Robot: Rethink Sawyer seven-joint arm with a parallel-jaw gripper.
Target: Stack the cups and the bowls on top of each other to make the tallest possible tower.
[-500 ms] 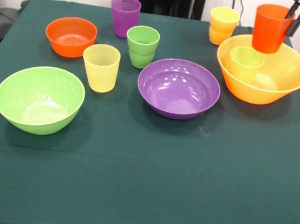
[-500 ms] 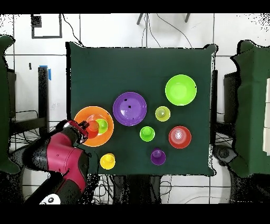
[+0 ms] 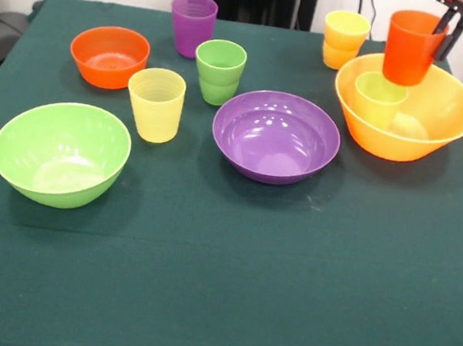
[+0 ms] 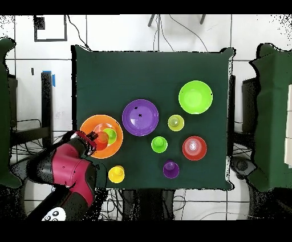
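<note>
Gripping the glossy orange cup [image 3: 413, 47] by its rim (held aloft), the fingers [image 3: 445, 30] stay closed.

Held cup [image 3: 413, 47] above big bowl [image 3: 443, 124], another cup [image 3: 379, 98] inside it

Green-clothed table [image 3: 283, 299]; four bowls [image 3: 275, 136] and four cups [image 3: 155, 104] rest directly on it.

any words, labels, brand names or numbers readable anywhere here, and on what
None can be read.
The cups and bowls, such as the orange cup held by the tool, carry no print.
A white mark on the arm's base is too blurred to read.
</note>
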